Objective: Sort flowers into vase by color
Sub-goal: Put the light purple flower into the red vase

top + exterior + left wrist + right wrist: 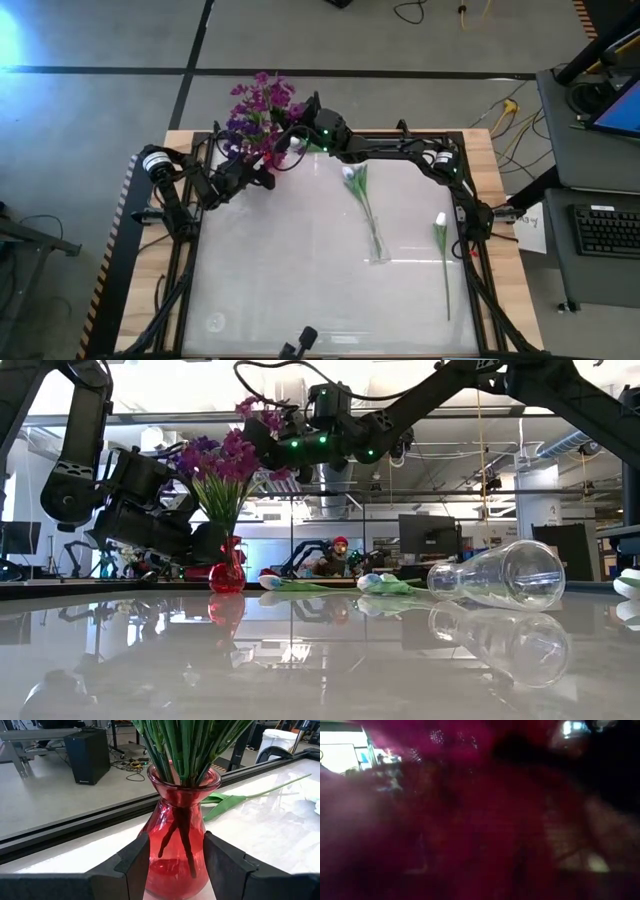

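A red glass vase point(175, 825) stands at the table's far left with a bunch of purple flowers point(258, 108) whose green stalks point(185, 750) stick into its neck. My left gripper point(175, 865) is closed around the vase's belly. My right gripper point(268, 455) is up among the purple blossoms, shut; blossoms fill its wrist view. A white flower point(353, 178) lies on the table, its stalk running into a clear vase point(377, 245) on its side. Another white flower point(441, 222) lies near the right edge. My left gripper clasps the red vase's lower belly point(150, 855) between its two fingers point(132, 862), one on each side, coming in nearly level from the table's left. The vase stands upright with its base on the table. My right gripper is among the purple blossoms point(255, 420); whether it holds a stalk I cannot tell.
The clear vase point(500, 575) lies on its side in the middle right of the table. The table's near half is bare glossy surface point(300, 290). A dark frame rail point(75, 835) runs along the far edge behind the red vase.
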Motion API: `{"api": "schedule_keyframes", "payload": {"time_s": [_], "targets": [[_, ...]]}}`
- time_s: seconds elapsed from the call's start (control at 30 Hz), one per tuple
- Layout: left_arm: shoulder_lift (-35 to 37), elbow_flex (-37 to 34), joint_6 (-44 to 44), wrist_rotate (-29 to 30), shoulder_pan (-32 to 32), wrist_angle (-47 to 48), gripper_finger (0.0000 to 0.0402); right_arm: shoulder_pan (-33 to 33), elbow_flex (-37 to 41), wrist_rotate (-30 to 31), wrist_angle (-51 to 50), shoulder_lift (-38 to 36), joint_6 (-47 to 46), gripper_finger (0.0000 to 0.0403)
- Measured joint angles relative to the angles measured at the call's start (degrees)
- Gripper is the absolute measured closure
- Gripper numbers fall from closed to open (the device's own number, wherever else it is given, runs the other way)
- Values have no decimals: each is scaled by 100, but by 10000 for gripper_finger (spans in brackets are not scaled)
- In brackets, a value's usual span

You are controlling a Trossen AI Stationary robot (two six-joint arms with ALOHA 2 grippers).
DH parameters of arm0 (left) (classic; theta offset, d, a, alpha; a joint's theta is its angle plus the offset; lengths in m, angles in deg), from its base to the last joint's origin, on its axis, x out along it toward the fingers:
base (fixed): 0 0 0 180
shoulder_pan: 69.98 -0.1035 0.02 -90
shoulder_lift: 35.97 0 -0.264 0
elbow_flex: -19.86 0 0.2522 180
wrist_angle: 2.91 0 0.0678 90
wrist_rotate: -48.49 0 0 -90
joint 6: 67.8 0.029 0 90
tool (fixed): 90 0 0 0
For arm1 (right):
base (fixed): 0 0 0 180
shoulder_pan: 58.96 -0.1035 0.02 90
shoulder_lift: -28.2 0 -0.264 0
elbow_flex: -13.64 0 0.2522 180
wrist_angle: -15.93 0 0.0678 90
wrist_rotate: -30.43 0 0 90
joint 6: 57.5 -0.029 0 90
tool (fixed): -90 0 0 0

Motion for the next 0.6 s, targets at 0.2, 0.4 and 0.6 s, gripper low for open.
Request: {"api": "schedule_keyframes", "payload": {"time_s": [0.2,0.4,0.6], "targets": [[0,0,0,0,0,0,242,0,0,0,-29,0,13,380],[0,0,0,0,0,-3,242,0,0,2,-48,0,82,380],[0,8,50,-204,1,-4,242,0,0,2,-53,0,149,380]]}}
